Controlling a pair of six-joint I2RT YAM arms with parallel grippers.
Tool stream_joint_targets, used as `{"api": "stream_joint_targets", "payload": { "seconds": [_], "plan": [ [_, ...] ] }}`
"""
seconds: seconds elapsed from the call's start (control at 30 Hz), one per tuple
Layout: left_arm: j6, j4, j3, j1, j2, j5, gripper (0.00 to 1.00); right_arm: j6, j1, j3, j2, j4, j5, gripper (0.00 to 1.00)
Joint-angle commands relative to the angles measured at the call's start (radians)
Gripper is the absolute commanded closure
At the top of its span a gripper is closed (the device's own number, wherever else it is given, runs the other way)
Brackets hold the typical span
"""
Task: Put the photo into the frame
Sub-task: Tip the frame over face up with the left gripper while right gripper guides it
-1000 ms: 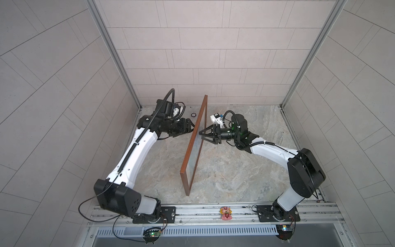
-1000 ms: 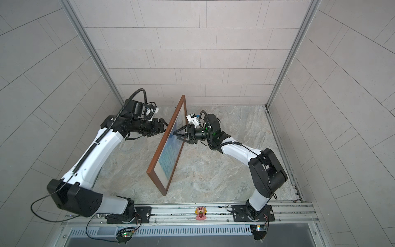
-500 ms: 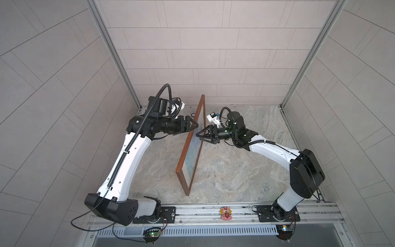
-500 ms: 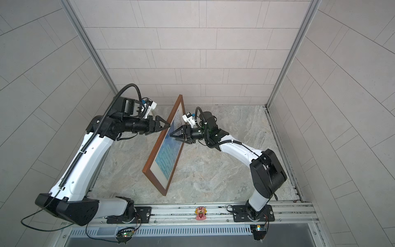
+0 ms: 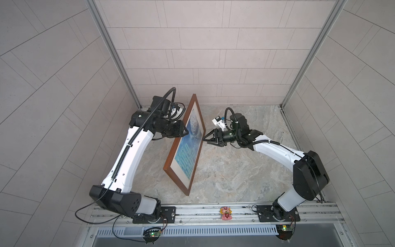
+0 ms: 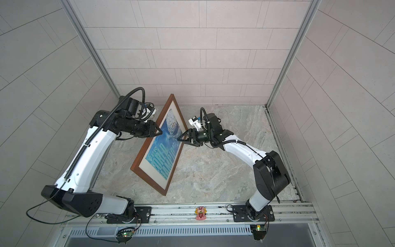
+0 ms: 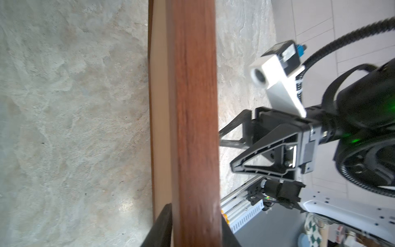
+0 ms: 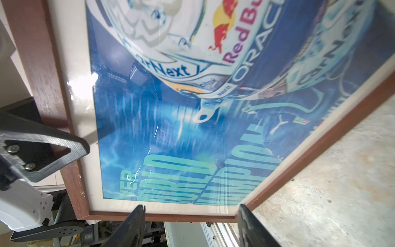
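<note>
The photo (image 6: 164, 147) sits inside the frame (image 5: 177, 181), which stands tilted on one edge. The left gripper (image 5: 184, 133) looks pinched on its top edge, though that view is blurry. The right gripper (image 5: 204, 138) is spread wide near its front. Best hold tight and tip slowly.

Soft, even light fills both top views, and the shadows on the marble table (image 5: 235, 171) are faint. The straight tile lines of the walls (image 5: 42, 107) bend towards the picture edges. In the left wrist view the near rail of the frame (image 7: 194, 119) is blurred. In the right wrist view white glare sits on the pane beside the photo (image 8: 192, 132), and its lower lettering looks soft.
</note>
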Motion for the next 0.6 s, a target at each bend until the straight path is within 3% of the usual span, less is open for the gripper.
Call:
{"api": "stream_joint_targets", "payload": {
  "seconds": [0.0,0.13,0.33,0.43,0.57],
  "plan": [
    [0.009,-0.03,0.06,-0.005,0.007,-0.019,0.72,-0.05,-0.055,-0.014,-0.067,-0.039,-0.007,0.33],
    [-0.025,-0.007,0.088,-0.005,0.033,0.049,0.86,-0.11,-0.137,-0.039,-0.111,-0.113,-0.007,0.33],
    [-0.154,0.134,0.034,-0.005,0.002,0.147,0.93,-0.124,-0.262,-0.111,-0.176,-0.13,-0.037,0.33],
    [-0.307,0.36,-0.111,-0.005,-0.073,0.176,0.95,-0.126,-0.319,-0.14,-0.214,-0.13,-0.027,0.33],
    [-0.599,0.892,-0.483,-0.028,-0.218,0.134,0.93,-0.154,-0.391,-0.176,-0.27,-0.161,0.032,0.33]
  ]
}}
